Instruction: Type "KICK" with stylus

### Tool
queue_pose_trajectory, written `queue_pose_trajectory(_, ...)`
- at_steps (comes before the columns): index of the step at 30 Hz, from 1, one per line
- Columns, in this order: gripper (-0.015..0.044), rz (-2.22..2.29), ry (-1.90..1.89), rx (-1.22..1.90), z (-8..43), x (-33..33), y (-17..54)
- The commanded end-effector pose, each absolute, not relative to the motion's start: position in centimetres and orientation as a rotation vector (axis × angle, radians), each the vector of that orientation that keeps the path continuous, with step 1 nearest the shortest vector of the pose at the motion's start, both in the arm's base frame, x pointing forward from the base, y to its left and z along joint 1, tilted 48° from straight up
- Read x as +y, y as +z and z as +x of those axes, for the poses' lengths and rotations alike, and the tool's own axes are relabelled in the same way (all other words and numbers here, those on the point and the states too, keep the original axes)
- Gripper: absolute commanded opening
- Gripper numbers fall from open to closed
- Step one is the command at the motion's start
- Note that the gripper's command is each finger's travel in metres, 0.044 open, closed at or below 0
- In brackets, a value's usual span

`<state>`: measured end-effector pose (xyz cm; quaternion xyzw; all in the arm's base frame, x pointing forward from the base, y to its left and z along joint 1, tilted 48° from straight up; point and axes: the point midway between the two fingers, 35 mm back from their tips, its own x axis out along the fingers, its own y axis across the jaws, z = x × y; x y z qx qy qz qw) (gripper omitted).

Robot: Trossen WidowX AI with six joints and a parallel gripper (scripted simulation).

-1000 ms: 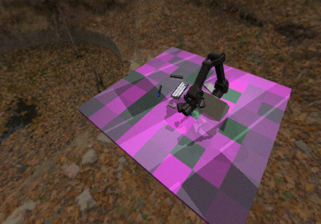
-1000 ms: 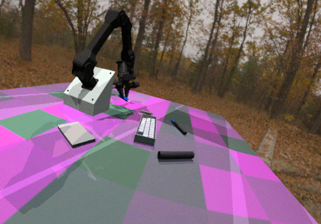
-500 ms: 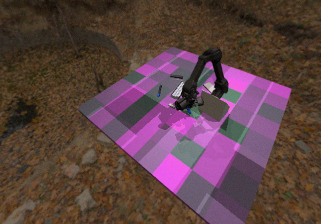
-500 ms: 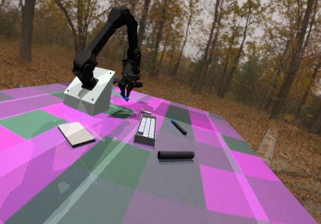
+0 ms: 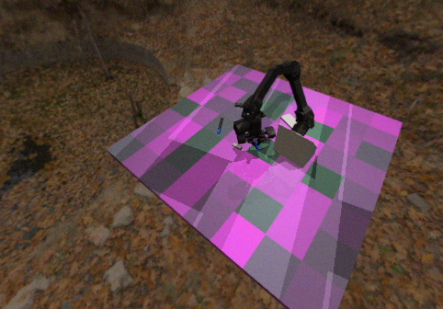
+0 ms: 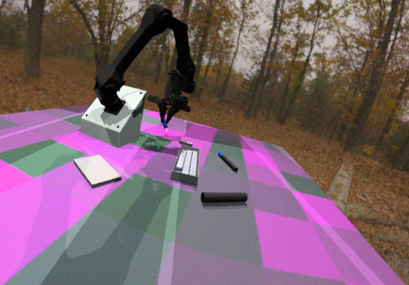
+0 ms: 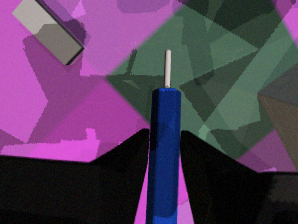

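The stylus (image 5: 257, 147) (image 6: 165, 125) (image 7: 165, 160), blue with a thin pale tip, is held between the fingers of my gripper (image 5: 255, 143) (image 6: 165, 120) (image 7: 164, 136), which is shut on it. In the wrist view the tip points up the picture, above the table surface. In the exterior view the keyboard (image 6: 187, 161), a grey case with white keys, lies nearer the camera than the gripper, so the stylus is off the keys. The keyboard does not show in the wrist view and is hidden behind the arm in the top view. Single letters cannot be read.
A small grey block (image 5: 236, 146) (image 6: 186, 142) (image 7: 50, 37) lies by the keyboard's far end. A blue-ended black pen (image 5: 221, 124) (image 6: 229, 163) and a black cylinder (image 6: 224, 197) lie nearby. A pale notepad (image 5: 289, 120) (image 6: 97, 170) lies across from them. The arm's base block (image 5: 294, 150) (image 6: 99, 127) stands close.
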<state>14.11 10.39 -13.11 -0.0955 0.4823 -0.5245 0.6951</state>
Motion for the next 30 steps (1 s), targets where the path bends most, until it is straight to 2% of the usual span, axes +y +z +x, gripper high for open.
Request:
queue_pose_trajectory(1, 0.0, -0.13, -1.208, 1.163, 15.5, 11.1, -12.4)
queue_pose_trajectory(30, 0.0, 0.427, -1.323, 1.534, 24.5, 8.9, -6.5)
